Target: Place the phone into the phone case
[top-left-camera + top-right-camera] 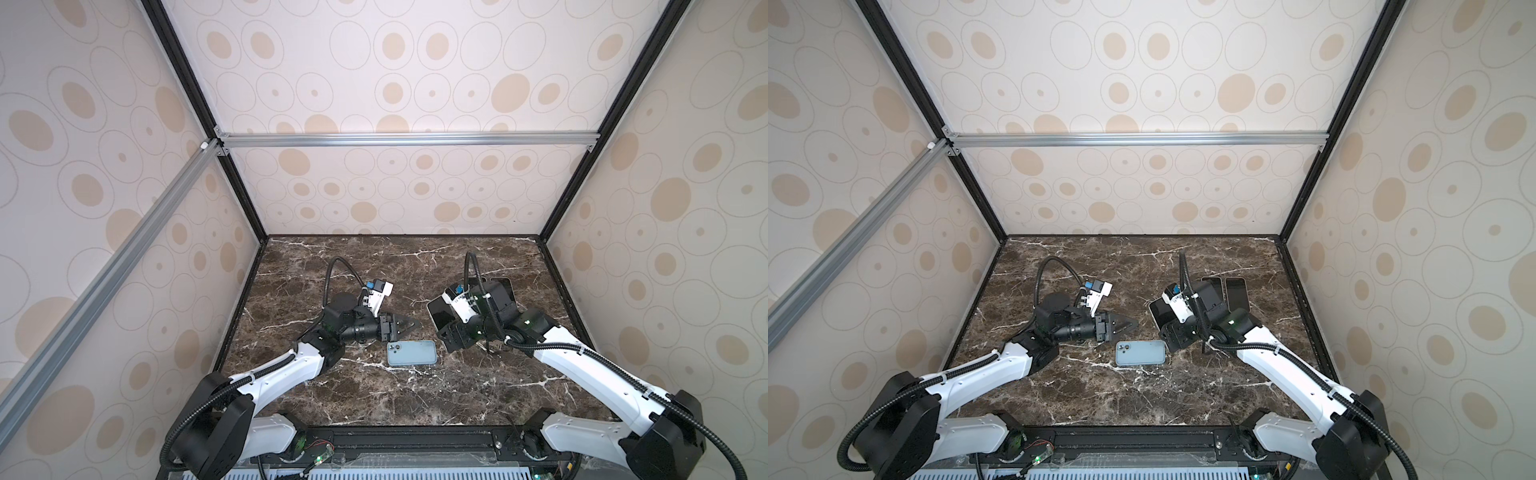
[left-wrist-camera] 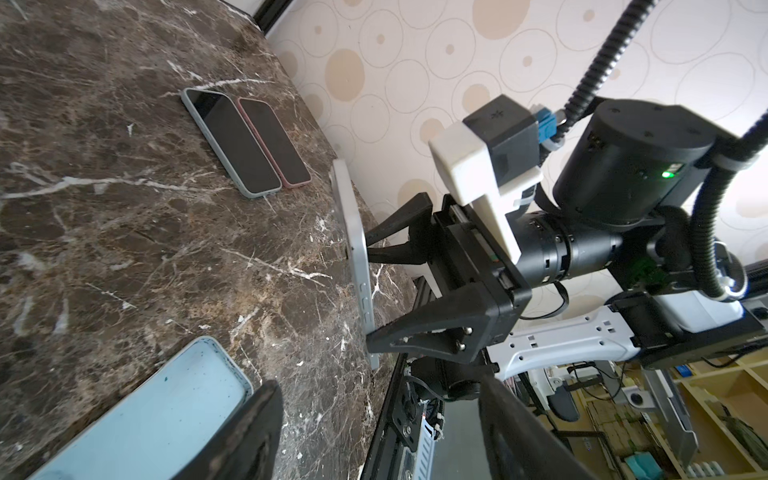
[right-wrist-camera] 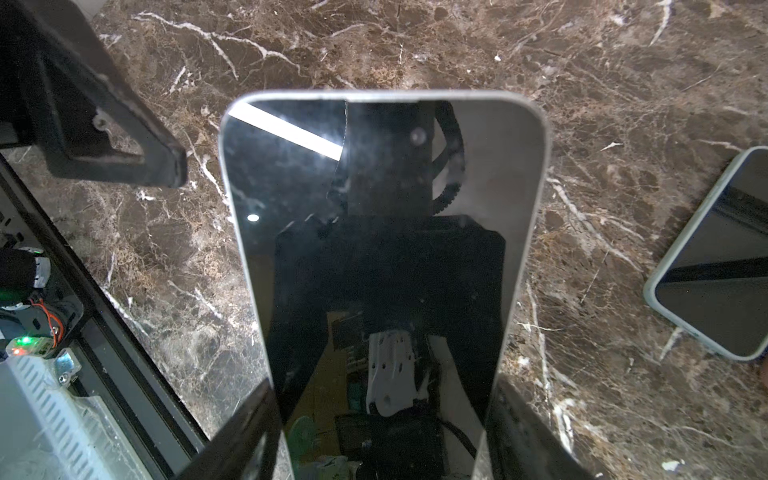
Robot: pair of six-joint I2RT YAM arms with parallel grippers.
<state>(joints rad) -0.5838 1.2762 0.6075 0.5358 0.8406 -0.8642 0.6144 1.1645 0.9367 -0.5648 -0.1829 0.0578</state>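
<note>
Where the right claw [image 2: 368,295] is caught by the left wrist camera, its jaws are pressed onto the two long edges of the phone [image 2: 353,249]. The phone is held clear of the surface [image 1: 374,399], dark screen visible from above, right of centre in both top views.

Left claw [image 1: 405,325]: jaws spread, nothing between them, seen near centre in both top views. The pale blue phone case [image 1: 411,353] lies flat just below it at centre frame, hollow side up as seen from the left wrist; contact cannot be told.

Two other cased phones [image 2: 249,141] are noted side by side, further back at right.

Handling, judged:
- Phone: rigid, fairly weighty, glass face slick and breakable. The edge grip is preferred; the face is not to be pinched.
- Case: likely light, springy at the rim, apt to slide on polished stone. It should be pinned at a corner or short end while the phone is fed in one end first.
</note>
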